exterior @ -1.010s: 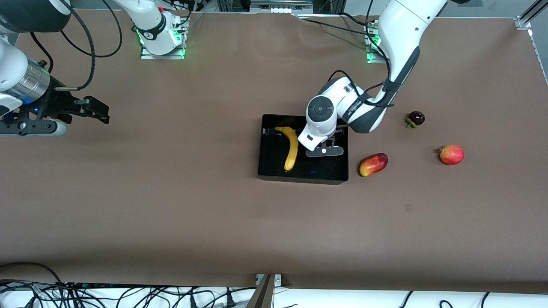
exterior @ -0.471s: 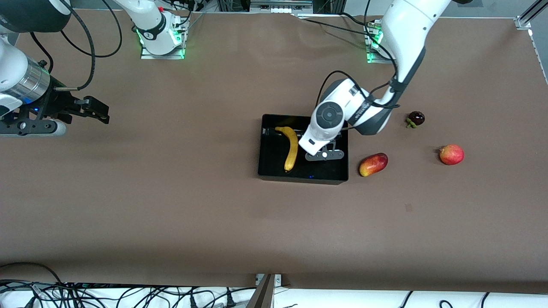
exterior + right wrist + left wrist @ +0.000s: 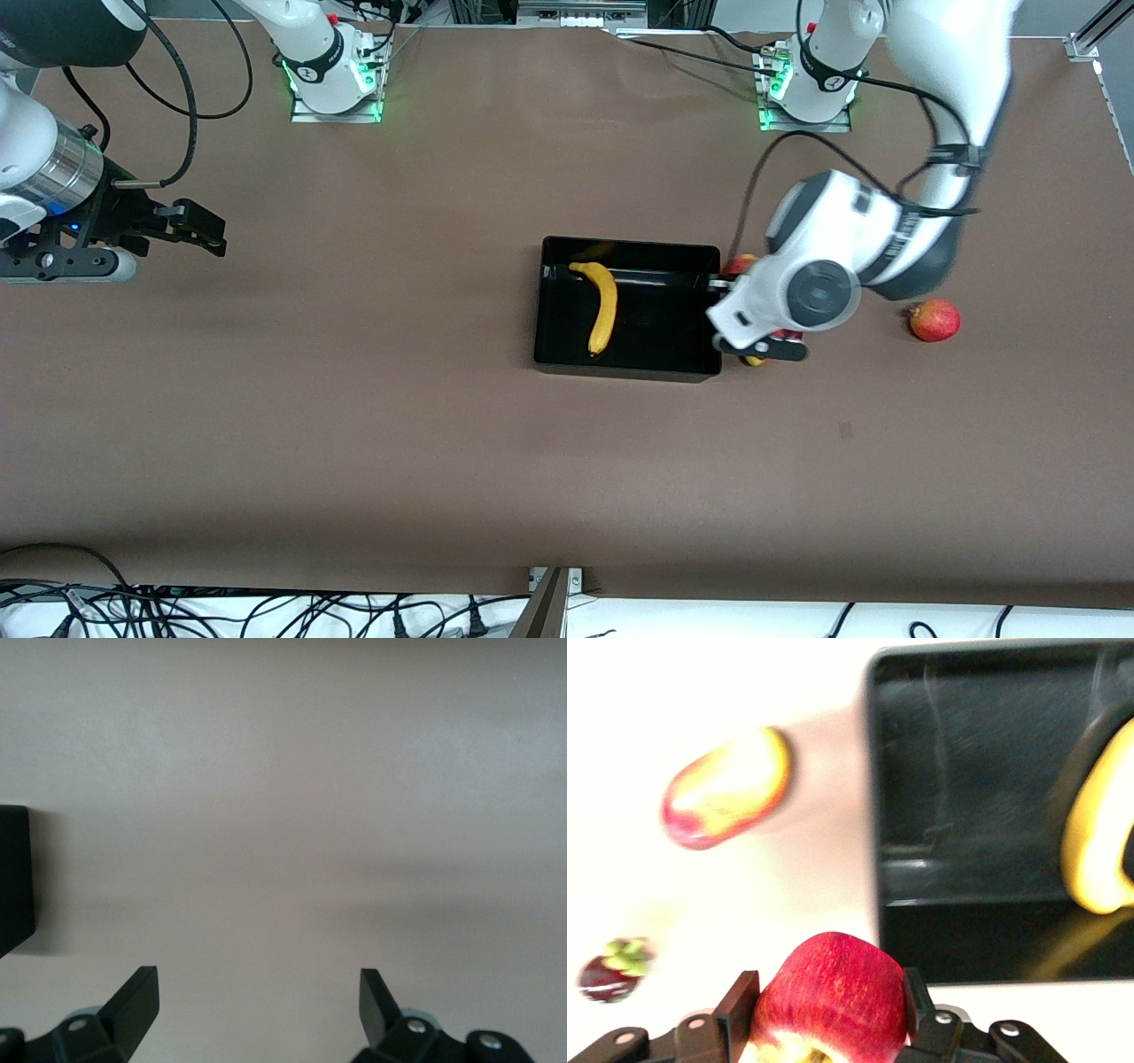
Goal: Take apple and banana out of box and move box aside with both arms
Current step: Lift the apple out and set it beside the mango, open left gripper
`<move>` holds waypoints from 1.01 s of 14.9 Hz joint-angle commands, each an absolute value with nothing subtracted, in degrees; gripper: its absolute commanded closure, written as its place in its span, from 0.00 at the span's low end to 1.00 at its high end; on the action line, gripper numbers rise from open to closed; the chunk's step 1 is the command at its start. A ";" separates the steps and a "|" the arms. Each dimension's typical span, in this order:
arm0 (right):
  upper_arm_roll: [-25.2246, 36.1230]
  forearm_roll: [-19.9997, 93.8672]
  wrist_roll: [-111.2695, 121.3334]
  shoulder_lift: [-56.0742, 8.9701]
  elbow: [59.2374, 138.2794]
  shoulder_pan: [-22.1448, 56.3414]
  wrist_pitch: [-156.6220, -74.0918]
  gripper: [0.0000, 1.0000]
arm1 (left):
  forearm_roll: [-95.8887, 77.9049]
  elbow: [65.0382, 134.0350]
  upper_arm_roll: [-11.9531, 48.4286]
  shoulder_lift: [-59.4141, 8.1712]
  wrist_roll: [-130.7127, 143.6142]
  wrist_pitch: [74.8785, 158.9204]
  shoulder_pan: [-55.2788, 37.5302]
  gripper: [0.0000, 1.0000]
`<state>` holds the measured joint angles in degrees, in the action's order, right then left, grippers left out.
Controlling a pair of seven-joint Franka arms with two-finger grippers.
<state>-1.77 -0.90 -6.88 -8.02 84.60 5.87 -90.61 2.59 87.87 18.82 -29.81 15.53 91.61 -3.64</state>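
Note:
The black box (image 3: 625, 369) lies mid-table with the yellow banana (image 3: 605, 307) inside it. Both also show in the left wrist view, the box (image 3: 921, 877) and the banana (image 3: 1094, 850). My left gripper (image 3: 830, 990) is shut on the red apple (image 3: 833, 979). In the front view, my left gripper (image 3: 740, 266) holds the apple (image 3: 741, 262) in the air just outside the box's wall, at the corner toward the left arm's end. My right gripper (image 3: 211, 232) is open and empty, waiting over bare table at the right arm's end; its wrist view shows the gripper (image 3: 257, 981) over bare table.
The red-and-yellow mango (image 3: 725, 788) lies beside the box, mostly covered by the left arm in the front view. A dark purple fruit (image 3: 607, 970) lies past it. A round red fruit with a crown tip (image 3: 934, 320) sits toward the left arm's end.
My left arm has swung out from over the box toward its own end of the table and now covers the mango and the dark fruit. The right arm has not moved.

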 commanded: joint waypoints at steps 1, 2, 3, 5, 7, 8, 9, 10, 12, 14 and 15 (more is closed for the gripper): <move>-2.02 -1.67 -6.94 -7.56 84.64 5.80 -90.35 0.00 | 7.08 94.36 19.33 -28.05 8.80 90.78 -0.53 0.62; -2.02 -1.58 -7.03 -7.56 84.64 5.80 -90.26 0.00 | 10.60 98.31 19.42 -26.73 8.70 93.40 -0.27 0.62; -2.02 -1.58 -6.94 -7.47 84.64 5.80 -90.35 0.00 | 11.50 103.05 19.42 -25.15 8.61 96.56 0.08 0.62; -2.11 -1.58 -6.94 -7.47 84.64 5.80 -90.35 0.00 | 12.13 110.70 19.42 -22.77 8.09 101.32 1.32 0.63; -2.20 -1.58 -6.94 -7.47 84.64 5.80 -90.35 0.00 | 13.61 118.18 19.34 -21.71 7.74 109.29 2.28 0.63; -2.28 -1.67 -6.86 -7.47 84.64 5.97 -90.61 0.00 | 14.84 121.08 19.42 -21.80 7.73 113.60 3.76 0.62; -2.29 -1.76 -6.86 -7.47 84.64 6.06 -90.62 0.00 | 15.11 123.90 19.42 -21.88 7.73 117.99 4.21 0.62; -2.37 -1.50 -6.94 -7.56 84.64 6.06 -90.70 0.00 | 15.12 125.75 19.34 -22.23 7.73 121.60 4.31 0.62; -2.55 -1.41 -6.86 -7.47 84.64 6.15 -90.53 0.00 | 15.12 126.21 19.34 -22.76 7.82 123.14 4.31 0.54; -2.46 -0.89 -6.77 -7.47 84.64 6.07 -91.31 0.00 | 15.12 126.04 19.34 -22.50 7.82 122.87 4.39 0.00; -2.46 -0.79 -6.07 -8.25 84.55 5.98 -92.45 0.00 | 15.12 125.69 19.34 -22.24 7.82 121.83 4.31 0.00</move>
<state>-2.27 -0.89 -6.88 -8.04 84.60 6.10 -91.08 13.89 124.42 19.11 -24.13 8.74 121.75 3.78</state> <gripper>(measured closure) 0.000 0.172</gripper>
